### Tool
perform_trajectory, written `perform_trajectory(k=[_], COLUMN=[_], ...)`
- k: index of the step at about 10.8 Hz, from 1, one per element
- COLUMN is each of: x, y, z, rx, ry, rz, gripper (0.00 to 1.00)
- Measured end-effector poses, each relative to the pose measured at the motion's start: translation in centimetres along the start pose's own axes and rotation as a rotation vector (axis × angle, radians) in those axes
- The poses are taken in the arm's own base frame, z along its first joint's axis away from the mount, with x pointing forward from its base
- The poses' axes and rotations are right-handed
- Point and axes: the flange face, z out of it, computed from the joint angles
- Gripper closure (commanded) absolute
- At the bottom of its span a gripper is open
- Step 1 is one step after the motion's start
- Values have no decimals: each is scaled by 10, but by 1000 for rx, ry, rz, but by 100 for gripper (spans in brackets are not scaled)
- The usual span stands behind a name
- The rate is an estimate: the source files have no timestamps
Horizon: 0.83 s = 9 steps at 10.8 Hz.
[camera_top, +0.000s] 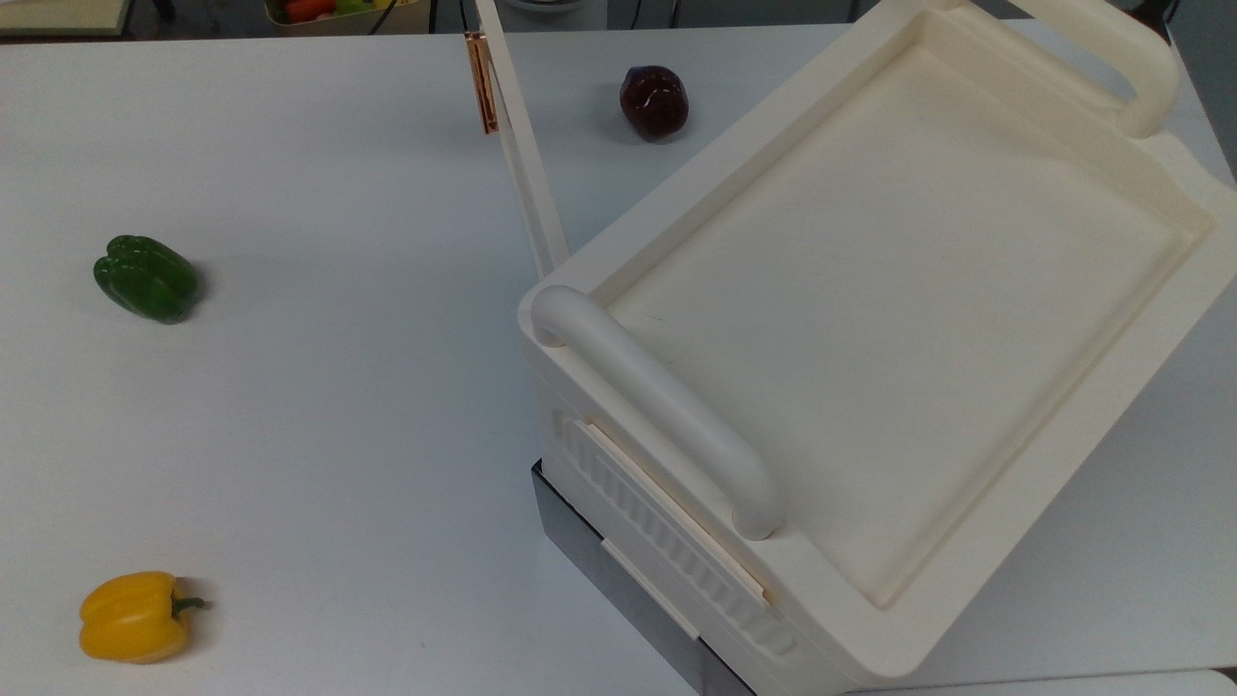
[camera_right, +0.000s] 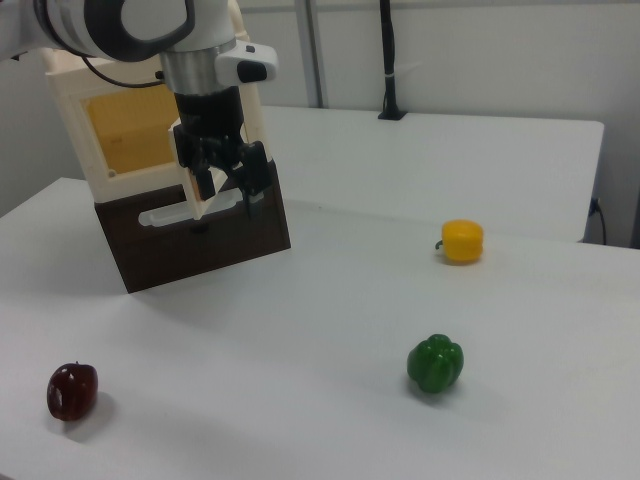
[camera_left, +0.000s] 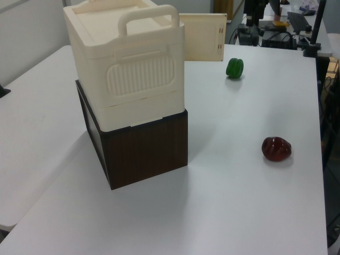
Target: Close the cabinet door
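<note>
The cabinet door [camera_top: 522,155] stands wide open, swinging out from the cream cabinet [camera_top: 870,290] toward the top view's upper left. A copper handle strip [camera_top: 480,82] sits near its free edge. In the left view the door [camera_left: 204,37] sticks out behind the cabinet [camera_left: 127,69] to the right. In the right view my gripper [camera_right: 230,200] hangs open in front of the cabinet's open yellow-lit front [camera_right: 130,130]. A thin cream edge shows by its left finger [camera_right: 203,185]. I cannot tell whether it touches the door.
The cabinet rests on a dark brown base [camera_left: 143,154]. A dark red apple [camera_top: 654,101] lies near the open door. A green pepper [camera_top: 145,277] and a yellow pepper [camera_top: 132,616] lie on the white table [camera_top: 338,435] at the top view's left.
</note>
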Motion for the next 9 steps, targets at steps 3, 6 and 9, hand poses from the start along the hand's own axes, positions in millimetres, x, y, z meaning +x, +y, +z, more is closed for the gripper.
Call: perform_trajectory(k=[3, 6, 9], x=[0, -2, -3], y=[0, -1, -2], z=[1, 3, 3], rx=[0, 0, 1], ry=[-1, -25, -28], rz=[1, 0, -2], gripper=[0, 19, 76])
